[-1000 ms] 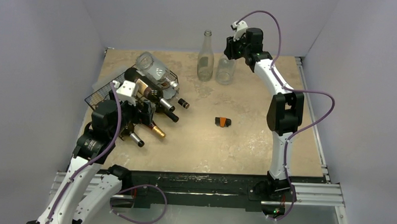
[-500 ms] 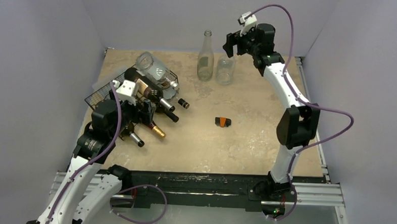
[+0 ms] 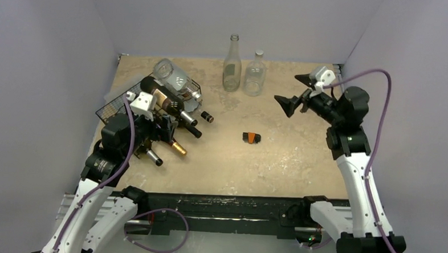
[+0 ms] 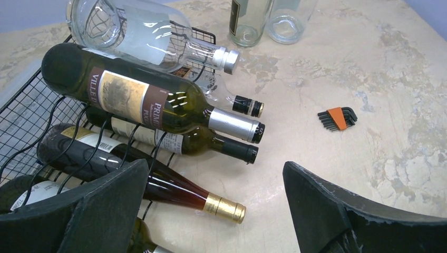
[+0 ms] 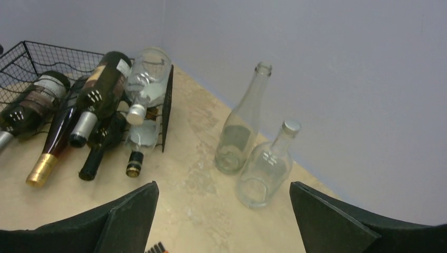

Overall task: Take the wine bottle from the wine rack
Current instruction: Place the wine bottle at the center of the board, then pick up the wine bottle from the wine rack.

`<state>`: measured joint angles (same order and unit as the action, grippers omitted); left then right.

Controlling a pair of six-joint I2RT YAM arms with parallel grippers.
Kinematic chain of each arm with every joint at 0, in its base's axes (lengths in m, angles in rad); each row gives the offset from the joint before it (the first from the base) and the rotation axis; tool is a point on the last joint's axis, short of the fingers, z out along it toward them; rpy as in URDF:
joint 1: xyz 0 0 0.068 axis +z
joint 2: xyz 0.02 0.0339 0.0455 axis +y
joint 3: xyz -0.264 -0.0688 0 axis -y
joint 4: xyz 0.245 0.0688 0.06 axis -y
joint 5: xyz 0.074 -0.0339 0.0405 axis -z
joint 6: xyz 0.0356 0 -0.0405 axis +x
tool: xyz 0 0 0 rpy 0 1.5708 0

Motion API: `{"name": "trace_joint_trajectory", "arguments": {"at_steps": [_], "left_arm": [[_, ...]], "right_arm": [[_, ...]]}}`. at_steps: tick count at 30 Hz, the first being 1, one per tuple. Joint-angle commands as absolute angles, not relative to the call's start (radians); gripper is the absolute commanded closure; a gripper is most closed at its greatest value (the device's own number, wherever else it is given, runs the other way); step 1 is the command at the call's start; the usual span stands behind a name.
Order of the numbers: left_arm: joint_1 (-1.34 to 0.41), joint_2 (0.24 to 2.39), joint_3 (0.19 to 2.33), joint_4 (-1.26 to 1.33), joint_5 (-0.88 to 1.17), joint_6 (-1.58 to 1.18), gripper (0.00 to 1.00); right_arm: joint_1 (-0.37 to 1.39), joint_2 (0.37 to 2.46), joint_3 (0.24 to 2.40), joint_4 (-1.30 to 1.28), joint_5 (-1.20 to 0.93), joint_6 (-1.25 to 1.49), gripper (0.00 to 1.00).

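Observation:
The black wire wine rack (image 3: 112, 105) stands at the table's left with several wine bottles lying in it, necks pointing right. A clear bottle (image 4: 153, 34) lies on top, above a dark one with a brown label (image 4: 142, 100). Lower down is a gold-capped bottle (image 4: 158, 187). My left gripper (image 4: 215, 166) hovers open just in front of the rack, with the gold cap (image 3: 178, 149) between and below its fingers, touching nothing. My right gripper (image 3: 292, 90) hangs open in mid-air at the right, well away from the rack and empty (image 5: 224, 184).
A tall clear bottle (image 3: 232, 64) and a short capped clear bottle (image 3: 255, 72) stand upright by the back wall. An orange-and-black hex key set (image 3: 251, 137) lies mid-table. Walls close in on the left, back and right.
My right gripper opened over the short clear bottle, left it standing, and swung back toward the right and nearer. The left arm and the rack's bottles have not moved.

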<state>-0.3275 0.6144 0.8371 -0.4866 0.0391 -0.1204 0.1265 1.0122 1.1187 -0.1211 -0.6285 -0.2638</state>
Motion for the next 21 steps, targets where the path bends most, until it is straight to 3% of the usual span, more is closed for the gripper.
{"name": "trace_joint_trajectory", "arguments": {"at_steps": [1, 6, 21], "left_arm": [[-0.324, 0.617, 0.839, -0.457, 0.073, -0.131, 0.00], [-0.324, 0.624, 0.836, -0.457, 0.085, -0.125, 0.00], [-0.322, 0.651, 0.825, -0.443, 0.111, -0.121, 0.00]], "right_arm": [[-0.021, 0.931, 0.930, 0.076, -0.882, -0.079, 0.01], [-0.099, 0.819, 0.739, 0.122, -0.966, -0.065, 0.01], [-0.138, 0.777, 0.698, 0.076, -0.896, -0.212, 0.01]]}}
